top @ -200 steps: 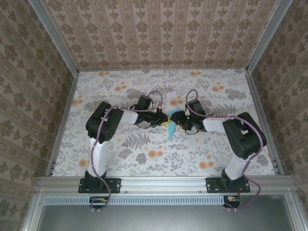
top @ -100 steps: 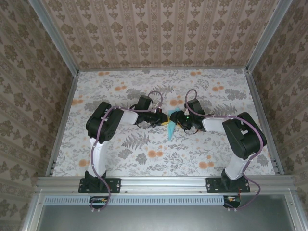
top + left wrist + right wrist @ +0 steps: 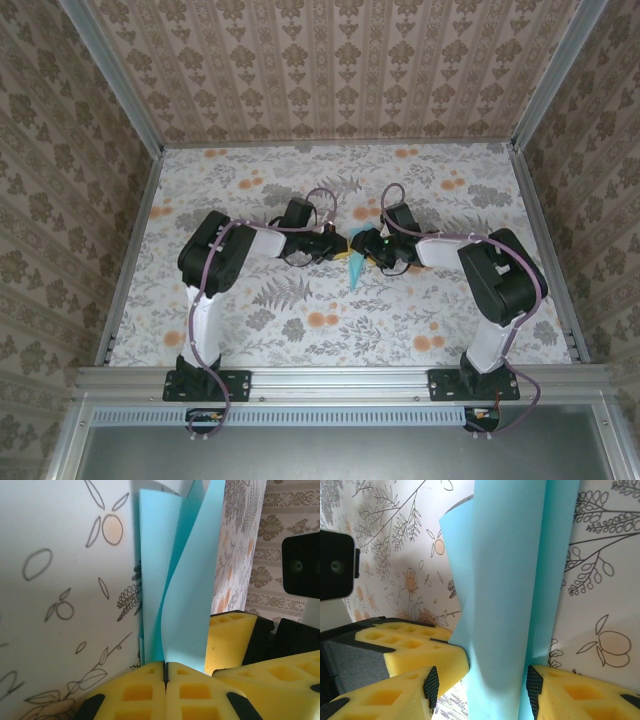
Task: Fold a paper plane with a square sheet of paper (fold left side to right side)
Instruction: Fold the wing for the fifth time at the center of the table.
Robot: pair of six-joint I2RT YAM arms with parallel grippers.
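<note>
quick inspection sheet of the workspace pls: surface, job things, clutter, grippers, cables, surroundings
surface: table with a floral cover
job's things: light blue paper, creased lengthwise, flaps curling apart, at the table's centre between the grippers
clutter: nothing seen
grippers: left gripper shut on the paper's edge; right gripper open, jaws either side of the paper
cables: purple cables run along both arms and loop above the wrists
surroundings: patterned walls; metal rail at the near edge

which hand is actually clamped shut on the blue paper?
The left hand: its jaws meet, with the paper pinched in the seam between them. The right hand has its jaws standing apart, the paper passing loosely between them.
</note>
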